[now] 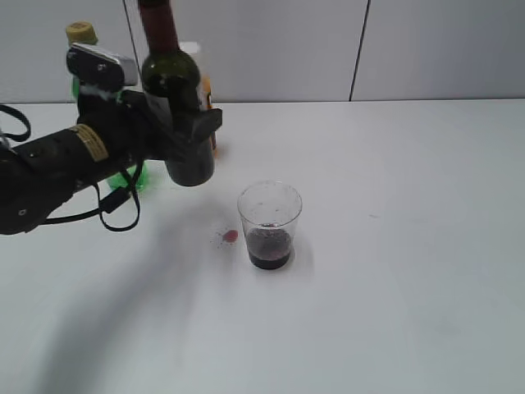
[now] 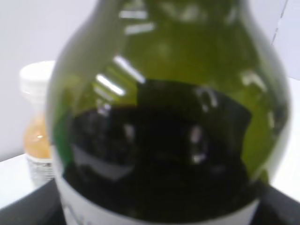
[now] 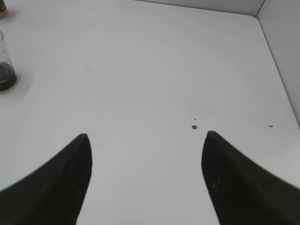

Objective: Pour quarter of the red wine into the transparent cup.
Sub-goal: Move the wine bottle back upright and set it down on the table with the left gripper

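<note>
Red wine point(image 2: 154, 154) sits dark in the lower part of the wine bottle point(image 1: 174, 98), which the left gripper point(image 1: 184, 131) has clamped round the body, jaws grasping it upright & lifted off the tabletop point(image 1: 394, 246) toward the far-left corner. Transparent cup point(image 1: 269, 223) stands near the tabletop's middle, well apart from the bottle, w/ a little dark red already at its base. A small red spill point(image 1: 229, 236) lies just beside it on the left-edge side.

Right gripper point(image 3: 146, 140) hangs over bare tabletop on the right-edge side, jaws spread wide, holding nothing.

Step in hand, I'd judge: set the bottle back down on the tabletop, upright. To do it well: lower slowly, get the base flat on the tabletop before letting go. Cup looks light, so don't knock it w/ the bottle. The spill suggests drips are a real risk; keep the bottle upright on the way down.

Count: 1 wine bottle, 1 cup, 1 green bottle point(image 1: 129, 179) & 1 orange juice bottle point(image 2: 38, 126) behind, 2 grippers, a few red specks point(image 3: 194, 127) on the right side
</note>
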`<state>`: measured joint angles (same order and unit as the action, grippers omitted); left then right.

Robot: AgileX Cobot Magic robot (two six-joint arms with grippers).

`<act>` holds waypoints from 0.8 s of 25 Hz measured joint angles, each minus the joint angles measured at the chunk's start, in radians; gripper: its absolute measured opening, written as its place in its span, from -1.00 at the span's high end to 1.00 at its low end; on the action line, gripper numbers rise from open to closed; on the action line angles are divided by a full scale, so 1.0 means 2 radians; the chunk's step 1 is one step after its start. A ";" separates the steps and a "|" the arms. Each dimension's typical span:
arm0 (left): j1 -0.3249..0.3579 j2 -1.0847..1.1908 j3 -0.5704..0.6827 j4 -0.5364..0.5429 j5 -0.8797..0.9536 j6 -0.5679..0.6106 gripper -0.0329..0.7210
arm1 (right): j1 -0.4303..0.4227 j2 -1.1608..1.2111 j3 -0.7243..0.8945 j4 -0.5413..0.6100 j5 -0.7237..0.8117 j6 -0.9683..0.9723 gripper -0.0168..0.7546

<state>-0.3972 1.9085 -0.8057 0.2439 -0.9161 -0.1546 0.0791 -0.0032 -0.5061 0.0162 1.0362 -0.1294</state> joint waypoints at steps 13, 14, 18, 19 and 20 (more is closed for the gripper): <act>-0.009 0.108 -0.121 0.054 0.025 -0.031 -0.55 | 0.000 0.000 0.000 0.000 0.000 0.001 -0.56; -0.012 0.115 -0.125 0.054 0.025 -0.031 -0.55 | 0.000 0.000 0.000 0.000 0.000 0.001 -0.56; -0.022 0.136 -0.130 0.053 0.019 -0.031 -0.55 | 0.000 0.000 0.000 0.000 0.000 0.001 -0.56; -0.024 0.140 -0.130 0.053 0.018 -0.031 -0.55 | 0.000 0.000 0.000 0.000 0.000 0.001 -0.56; -0.024 0.145 -0.130 0.053 0.016 -0.032 -0.55 | 0.000 0.000 0.000 0.000 0.000 0.001 -0.56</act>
<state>-0.4456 2.1984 -1.0648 0.3505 -0.8834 -0.2182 0.0791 -0.0032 -0.5061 0.0162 1.0362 -0.1281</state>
